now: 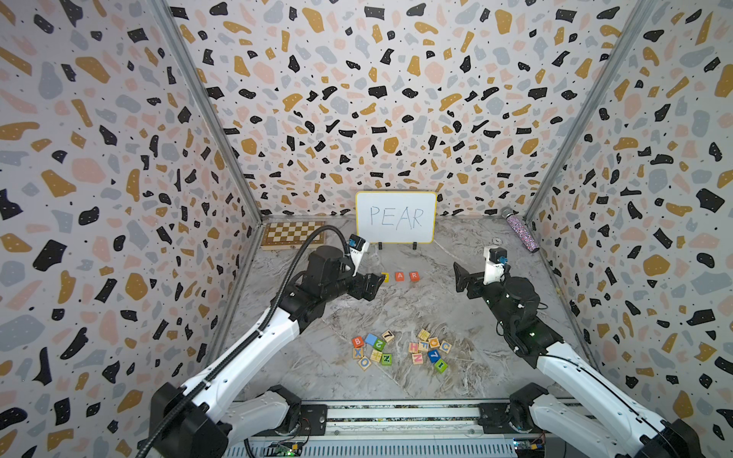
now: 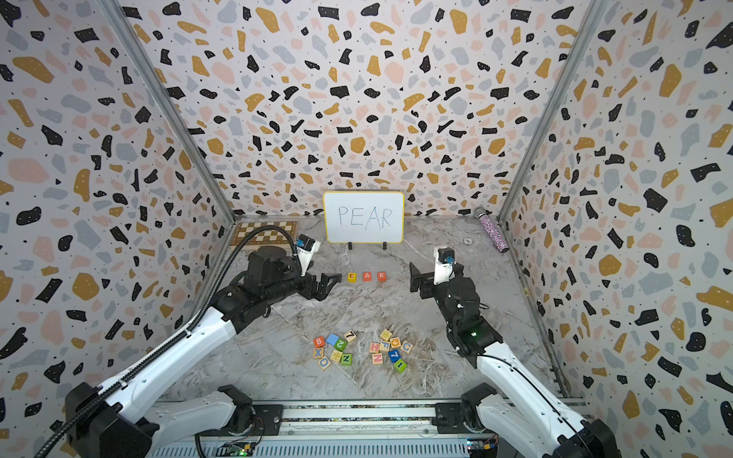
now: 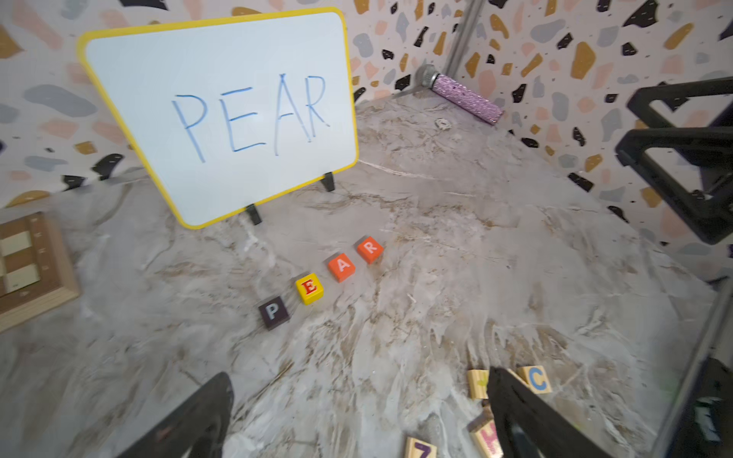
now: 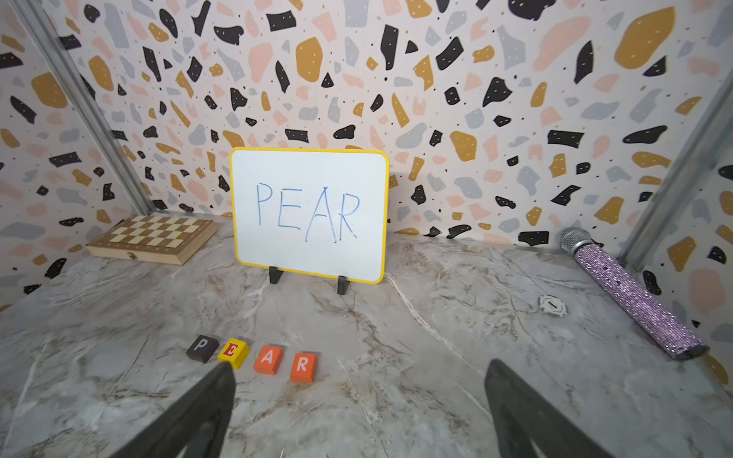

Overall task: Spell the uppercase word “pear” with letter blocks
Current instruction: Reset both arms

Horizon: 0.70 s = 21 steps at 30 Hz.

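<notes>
The black P block (image 3: 273,312), yellow E block (image 3: 309,288), orange-red A block (image 3: 342,267) and orange-red R block (image 3: 370,249) sit close together in a straight row on the marble-patterned table (image 1: 436,309). Read from the robot's side, they spell PEAR. The row lies in front of a yellow-edged whiteboard (image 4: 309,214), propped on two black feet, with the same word handwritten in blue.

The left gripper (image 2: 325,283) hangs just beside the P end of the row, its jaws spread wide and holding nothing. The right gripper (image 2: 416,275) is off the R end, clear of that block, and is likewise released and empty.

Nearer the robot's base lie two loose clusters of spare letter cubes (image 1: 373,349). A wooden chessboard (image 4: 154,238) rests in the far left corner. A glittery purple microphone (image 4: 630,297) lies along the far right wall, with a small white disc (image 4: 552,305) beside it.
</notes>
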{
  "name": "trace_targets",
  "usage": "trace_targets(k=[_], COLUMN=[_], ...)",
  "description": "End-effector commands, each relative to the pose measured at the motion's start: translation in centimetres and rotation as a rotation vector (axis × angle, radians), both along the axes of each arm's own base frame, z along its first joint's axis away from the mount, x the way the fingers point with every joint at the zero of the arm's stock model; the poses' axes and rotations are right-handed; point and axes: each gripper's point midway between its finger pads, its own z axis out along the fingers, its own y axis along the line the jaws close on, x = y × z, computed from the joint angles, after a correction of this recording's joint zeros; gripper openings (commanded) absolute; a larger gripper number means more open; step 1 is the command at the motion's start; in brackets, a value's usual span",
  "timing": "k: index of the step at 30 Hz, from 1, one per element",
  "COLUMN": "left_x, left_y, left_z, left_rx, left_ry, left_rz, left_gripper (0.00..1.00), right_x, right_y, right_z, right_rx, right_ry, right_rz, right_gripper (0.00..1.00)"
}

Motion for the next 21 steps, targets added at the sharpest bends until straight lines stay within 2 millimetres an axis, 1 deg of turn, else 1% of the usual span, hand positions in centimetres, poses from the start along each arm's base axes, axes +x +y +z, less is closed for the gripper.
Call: trace_targets(k=[1,3,5,8,9,11,12,14,17,19,21], left_x=[1.0,0.8,0.5,0.4,0.4,0.5,0.6,0.5,0.4,0.5,0.6], left_y=[3.5,5.7,7.2,9.0,10.1,12.0,12.6,13.4,14.1,15.4,16.6], left_z=[-0.3,-2.0,-3.4,-5.5,-6.2,-7.3,-7.5,-7.4,-7.6,-8.4,-10.1], left_rx=[0.048,0.078,0.111,0.178,0.209,0.259,0.275,0.295,0.283,0.288,0.296], left_ry=[-0.158,-0.193,-0.228,-0.257,-0.254,-0.239,-0.242,-0.25,-0.329,-0.348,-0.326], left_rz=[0.171,0.266,0.32,0.38,0.429,0.513,0.542,0.574,0.588,0.643,0.694], left_gripper=[0.99,0.99,0.99,0.99,0.99,0.99,0.99,0.99,0.99,0.99,0.99], right_x=[-0.3,-0.5,-0.5,-0.7,-0.7,-0.7,-0.6,-0.6,-0.7,-0.7,-0.6], right_y=[-2.6,-3.4,-3.8,-4.6,-4.9,-5.3,-5.5,-5.9,-6.3,-6.8,-8.2], right_z=[-0.2,-1.7,-3.0,-5.1,-5.9,-6.9,-7.5,-7.9,-7.7,-8.1,-9.1], right_rx=[-0.014,-0.041,-0.078,-0.097,-0.1,-0.101,-0.11,-0.116,-0.127,-0.136,-0.133], right_ry=[-0.071,-0.065,-0.065,-0.056,-0.045,-0.027,-0.019,-0.011,-0.045,-0.046,-0.029], right_rz=[-0.136,-0.171,-0.19,-0.216,-0.228,-0.238,-0.239,-0.258,-0.266,-0.288,-0.339], right_gripper=[0.99,0.99,0.99,0.99,1.0,1.0,1.0,1.0,1.0,1.0,1.0])
